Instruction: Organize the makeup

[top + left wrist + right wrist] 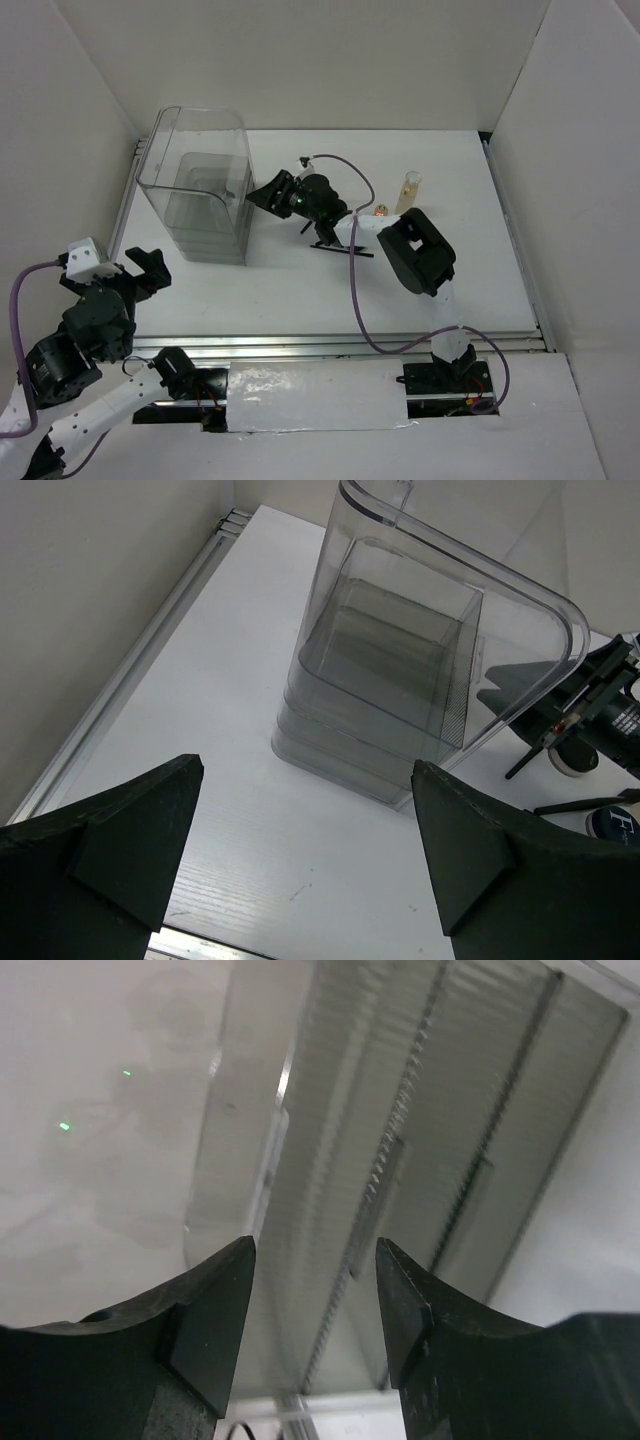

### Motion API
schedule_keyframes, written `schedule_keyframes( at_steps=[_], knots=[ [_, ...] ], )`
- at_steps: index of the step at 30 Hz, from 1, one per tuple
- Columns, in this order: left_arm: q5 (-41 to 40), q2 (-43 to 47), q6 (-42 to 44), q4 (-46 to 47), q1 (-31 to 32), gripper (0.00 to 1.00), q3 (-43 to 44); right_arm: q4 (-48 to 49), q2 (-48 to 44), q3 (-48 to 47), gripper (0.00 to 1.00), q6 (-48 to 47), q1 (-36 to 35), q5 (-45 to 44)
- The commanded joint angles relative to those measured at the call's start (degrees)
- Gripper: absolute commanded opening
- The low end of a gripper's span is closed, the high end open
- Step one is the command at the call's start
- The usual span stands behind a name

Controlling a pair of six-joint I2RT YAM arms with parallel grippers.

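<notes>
My right gripper (266,194) is open and empty, its fingertips close against the right wall of the big clear plastic box (200,190). In the right wrist view the gripper (315,1310) faces the box's ribbed wall (420,1140). My left gripper (143,266) is open and empty in front of the box; in its own view (305,850) it hangs over bare table. A tall pale-yellow bottle (409,190) stands behind the right arm, with a small amber bottle (381,211) beside it. Thin black brushes (340,250) lie under the right arm. A round compact (572,760) and a brush (525,762) show right of the box.
The box (400,670) stands upright at the back left with nothing in it that I can see. White walls close in the table on the left, back and right. A metal rail (340,343) runs along the near edge. The right arm's purple cable (357,290) loops over the table's middle.
</notes>
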State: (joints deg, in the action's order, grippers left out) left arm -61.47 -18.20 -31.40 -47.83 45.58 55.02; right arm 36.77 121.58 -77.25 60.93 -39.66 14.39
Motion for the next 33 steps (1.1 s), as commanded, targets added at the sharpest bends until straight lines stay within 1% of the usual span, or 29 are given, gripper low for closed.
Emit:
schedule_keyframes(
  at_steps=[1, 5, 10, 12, 13, 14, 20, 22, 24, 26, 29, 30, 31, 33],
  knots=[
    [0.56, -0.26, 1.69, 3.27, 0.38, 0.99, -0.18, 10.68, 2.6, -6.58, 0.59, 3.14, -0.24, 1.51],
    [0.74, -0.35, 1.87, 3.54, 0.38, 0.99, -0.27, 14.46, 5.77, -8.61, 0.54, 4.55, -0.16, 3.62],
    [0.92, 0.18, 2.04, 3.8, 0.38, 0.99, -0.44, 13.77, 7.0, -10.46, 0.48, 4.64, -0.24, 5.03],
    [0.92, 0.0, 2.04, 3.8, 0.39, 0.99, -0.44, 12.8, 8.14, -12.03, 0.42, 4.55, -0.16, 5.99],
    [1.0, 0.0, 2.04, 3.8, 0.38, 0.99, -0.44, 12.71, 8.41, -12.22, 0.37, 4.81, -0.24, 6.17],
    [1.0, -0.08, 2.04, 3.8, 0.38, 0.99, -0.44, 13.49, 8.85, -12.31, 0.35, 4.99, -0.16, 6.26],
    [0.92, -0.09, 1.95, 3.71, 0.38, 1.0, -0.36, 15.16, 9.29, -11.96, 0.33, 6.13, -0.24, 6.61],
    [0.92, -0.09, 1.95, 3.54, 0.38, 0.99, -0.44, 15.34, 9.2, -11.87, 0.29, 6.31, -0.24, 6.7],
    [1.0, -0.26, 1.95, 3.71, 0.38, 0.99, -0.44, 16.4, 8.94, -11.52, 0.2, 6.31, -0.24, 6.61],
    [1.0, -0.17, 2.04, 3.71, 0.38, 0.99, -0.36, 17.63, 8.59, -11.25, 0.19, 6.31, -0.33, 6.7],
    [1.09, 0.0, 2.04, 3.71, 0.47, 0.99, -0.44, 19.38, 8.32, -11.69, 0.07, 6.57, -0.16, 7.84],
    [1.09, -0.08, 2.04, 3.71, 0.39, 0.99, -0.44, 19.47, 8.24, -11.87, 0.02, 6.57, -0.16, 8.1],
    [1.18, 0.09, 2.04, 3.71, 0.38, 0.99, -0.44, 19.91, 7.89, -11.87, 0.0, 6.49, -0.24, 8.37],
    [1.18, 0.18, 2.04, 3.71, 0.39, 0.99, -0.44, 20.53, 7.1, -11.34, 0.0, 6.4, -0.24, 8.81]
  ],
)
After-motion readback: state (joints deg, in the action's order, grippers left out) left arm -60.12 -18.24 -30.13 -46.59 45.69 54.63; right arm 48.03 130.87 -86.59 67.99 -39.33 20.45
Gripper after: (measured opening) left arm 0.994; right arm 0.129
